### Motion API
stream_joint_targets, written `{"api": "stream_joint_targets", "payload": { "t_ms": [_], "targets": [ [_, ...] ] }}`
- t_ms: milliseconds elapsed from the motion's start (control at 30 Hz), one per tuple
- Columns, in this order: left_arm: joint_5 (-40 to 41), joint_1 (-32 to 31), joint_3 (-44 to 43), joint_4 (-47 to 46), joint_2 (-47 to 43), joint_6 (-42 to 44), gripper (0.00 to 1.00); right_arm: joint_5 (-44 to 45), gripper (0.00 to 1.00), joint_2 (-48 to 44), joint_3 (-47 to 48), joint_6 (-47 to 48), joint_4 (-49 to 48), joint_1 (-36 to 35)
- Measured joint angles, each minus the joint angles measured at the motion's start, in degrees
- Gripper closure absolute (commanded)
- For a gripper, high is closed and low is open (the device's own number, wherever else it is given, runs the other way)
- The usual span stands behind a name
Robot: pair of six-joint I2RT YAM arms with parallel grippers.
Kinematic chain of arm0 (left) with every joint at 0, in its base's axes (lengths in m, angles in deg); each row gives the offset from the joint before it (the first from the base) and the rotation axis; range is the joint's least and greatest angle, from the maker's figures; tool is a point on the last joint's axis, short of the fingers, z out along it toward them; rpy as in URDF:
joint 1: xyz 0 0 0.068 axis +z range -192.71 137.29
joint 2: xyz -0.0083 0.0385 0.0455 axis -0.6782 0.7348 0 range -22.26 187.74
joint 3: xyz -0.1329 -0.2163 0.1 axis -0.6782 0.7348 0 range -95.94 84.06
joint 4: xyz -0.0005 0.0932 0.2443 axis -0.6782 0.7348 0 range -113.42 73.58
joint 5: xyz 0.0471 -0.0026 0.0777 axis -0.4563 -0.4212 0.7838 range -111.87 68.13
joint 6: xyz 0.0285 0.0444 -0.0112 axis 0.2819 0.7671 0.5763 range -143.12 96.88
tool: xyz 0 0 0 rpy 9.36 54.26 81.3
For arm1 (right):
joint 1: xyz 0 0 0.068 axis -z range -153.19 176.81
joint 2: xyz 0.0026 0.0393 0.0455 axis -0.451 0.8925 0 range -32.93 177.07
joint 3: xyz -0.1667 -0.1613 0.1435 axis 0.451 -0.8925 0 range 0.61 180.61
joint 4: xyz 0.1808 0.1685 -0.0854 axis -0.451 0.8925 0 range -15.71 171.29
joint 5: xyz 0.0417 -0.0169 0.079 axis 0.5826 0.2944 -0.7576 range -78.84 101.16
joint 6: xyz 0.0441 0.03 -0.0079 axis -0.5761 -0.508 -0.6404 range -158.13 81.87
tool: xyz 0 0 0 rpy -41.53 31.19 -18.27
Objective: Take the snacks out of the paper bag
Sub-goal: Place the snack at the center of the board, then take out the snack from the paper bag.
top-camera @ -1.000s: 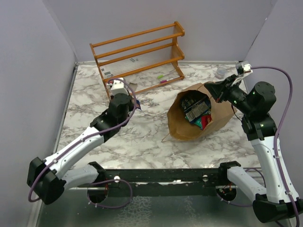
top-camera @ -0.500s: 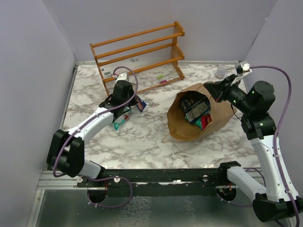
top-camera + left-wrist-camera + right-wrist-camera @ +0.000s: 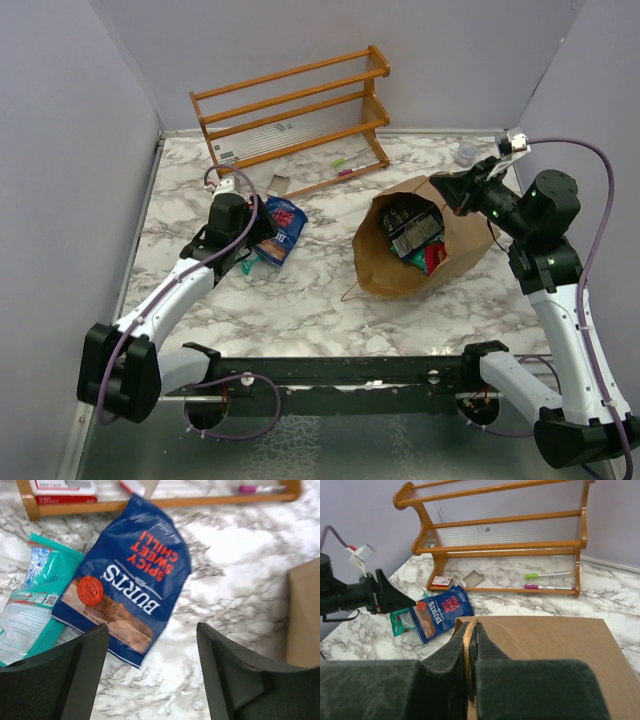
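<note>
The brown paper bag (image 3: 455,235) lies on its side at the right, mouth toward the left, with several snacks (image 3: 412,232) showing inside. My right gripper (image 3: 471,626) is shut on the bag's twisted paper handle at its upper rim (image 3: 447,190). A dark blue packet (image 3: 127,585) with red lettering lies flat on the marble, partly over a teal packet (image 3: 35,605). My left gripper (image 3: 152,635) hovers open just in front of them, fingers apart and nothing between them. In the top view, the blue packet (image 3: 282,228) is beside that gripper (image 3: 262,235).
A wooden two-shelf rack (image 3: 295,115) stands at the back, with pens (image 3: 345,165) and a small red-and-white box (image 3: 62,490) on its bottom shelf. A small clear cup (image 3: 466,153) sits at the back right. Grey walls close in on three sides.
My left gripper has opened and let go of the blue packet, which now lies on the table by the teal one; the arm came down. The right arm has not moved.
</note>
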Motion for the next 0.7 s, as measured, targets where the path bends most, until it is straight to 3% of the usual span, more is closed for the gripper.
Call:
{"api": "stream_joint_targets", "payload": {
  "t_ms": [133,433,700],
  "targets": [
    [-2.2,0.0,0.0,-0.9,-5.7,-0.2,0.12,0.0,0.98,0.0,0.0,0.0,-0.1,0.0],
    [-7.4,-4.6,1.8,-6.1,-7.4,-2.5,0.12,0.0,0.98,0.0,0.0,0.0,-0.1,0.0],
    [-2.9,-21.3,3.2,-11.5,-8.1,-3.1,0.27,-0.2,0.98,-0.1,-0.2,-0.1,-0.1,0.0]
  ]
}}
